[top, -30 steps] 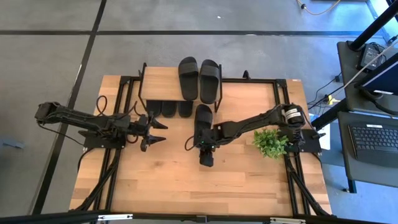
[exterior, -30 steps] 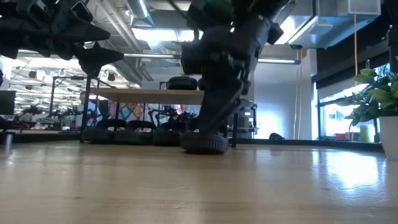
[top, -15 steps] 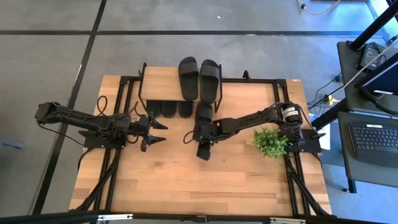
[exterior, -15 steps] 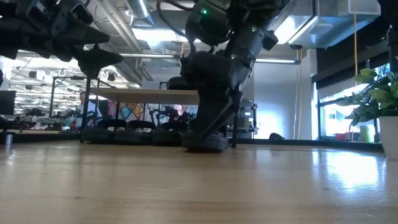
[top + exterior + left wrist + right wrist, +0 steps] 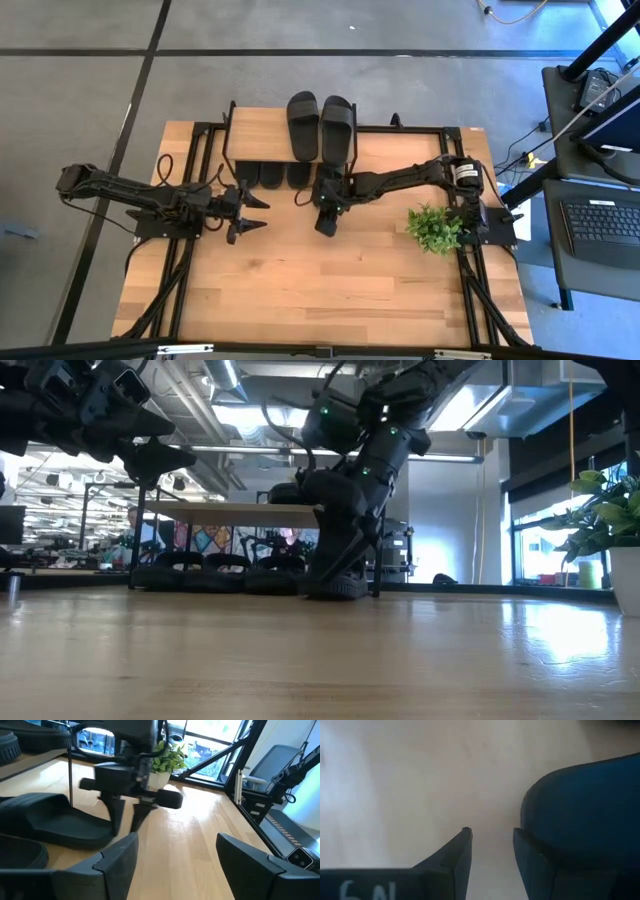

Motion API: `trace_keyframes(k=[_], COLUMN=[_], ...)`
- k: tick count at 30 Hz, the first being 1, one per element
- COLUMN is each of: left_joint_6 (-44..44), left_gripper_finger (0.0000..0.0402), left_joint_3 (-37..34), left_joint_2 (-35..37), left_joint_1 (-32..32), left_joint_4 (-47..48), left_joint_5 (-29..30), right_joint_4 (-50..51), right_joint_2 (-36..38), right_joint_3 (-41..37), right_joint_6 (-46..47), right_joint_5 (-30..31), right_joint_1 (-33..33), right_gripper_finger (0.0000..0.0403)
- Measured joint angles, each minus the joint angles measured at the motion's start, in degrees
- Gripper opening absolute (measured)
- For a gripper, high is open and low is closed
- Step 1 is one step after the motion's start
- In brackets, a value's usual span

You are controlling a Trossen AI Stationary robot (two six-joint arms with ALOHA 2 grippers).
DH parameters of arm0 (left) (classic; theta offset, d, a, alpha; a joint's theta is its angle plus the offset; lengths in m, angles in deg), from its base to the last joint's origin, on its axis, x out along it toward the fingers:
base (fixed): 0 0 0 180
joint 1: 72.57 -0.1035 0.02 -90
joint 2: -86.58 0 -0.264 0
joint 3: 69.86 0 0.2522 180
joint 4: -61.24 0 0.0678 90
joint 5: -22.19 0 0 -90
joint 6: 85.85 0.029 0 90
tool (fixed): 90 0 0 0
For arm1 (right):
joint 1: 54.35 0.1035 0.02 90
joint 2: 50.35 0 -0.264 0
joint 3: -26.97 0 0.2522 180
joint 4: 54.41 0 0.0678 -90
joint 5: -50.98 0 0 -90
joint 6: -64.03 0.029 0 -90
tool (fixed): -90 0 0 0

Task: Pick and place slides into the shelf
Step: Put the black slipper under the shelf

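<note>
The shelf (image 5: pixel 262 133) stands at the table's far edge with two black slides (image 5: pixel 303 125) (image 5: pixel 338 128) on its plank top. Toes of three more slides (image 5: pixel 270 176) stick out from its lower tier. One slide (image 5: pixel 328 182) lies flat on the table by the shelf's right front leg. My right gripper (image 5: pixel 325 215) slants down at this slide's near end, and its wrist view shows bare table between the fingers (image 5: pixel 492 832). My left gripper (image 5: pixel 262 212) hovers open over the table left of centre, pointing right. My right gripper touches the slide's near end (image 5: pixel 545 820) with the outer side of one finger (image 5: pixel 522 850). Nothing is between the two fingers. The fingers (image 5: pixel 117 815) come from above, slanting down from the table's right. The slide (image 5: pixel 55 822) lies flat on its sole on the table.
A small green potted plant (image 5: pixel 435 228) stands on the table's right side under my right arm. Black frame rails (image 5: pixel 190 180) run along the table's left and right sides. Bare wood (image 5: pixel 300 290) fills the near half.
My right gripper has swung toward the table's far edge, toward the shelf. The slide has slid flat along the table ahead of it, closer to the shelf's right front leg.
</note>
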State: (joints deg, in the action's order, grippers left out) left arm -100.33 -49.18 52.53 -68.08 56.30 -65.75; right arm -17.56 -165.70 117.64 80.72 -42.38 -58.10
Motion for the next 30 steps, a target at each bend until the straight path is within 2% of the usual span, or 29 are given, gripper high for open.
trace_keyframes(k=[14, 30], left_joint_6=[0.04, 0.04], left_gripper_finger=[0.0258, 0.0258], left_joint_3=[0.0, 0.0], left_joint_2=[0.0, 0.0], left_joint_1=[0.0, 0.0], left_joint_4=[0.22, 0.22], left_joint_5=[0.46, 0.44], right_joint_4=[0.01, -0.23], right_joint_2=[0.0, 0.0], right_joint_3=[-0.02, -0.02], right_joint_6=[-4.98, -6.69], right_joint_5=[0.45, 2.02], right_joint_1=[-5.57, -7.59], right_gripper_finger=[0.0145, 0.0145])
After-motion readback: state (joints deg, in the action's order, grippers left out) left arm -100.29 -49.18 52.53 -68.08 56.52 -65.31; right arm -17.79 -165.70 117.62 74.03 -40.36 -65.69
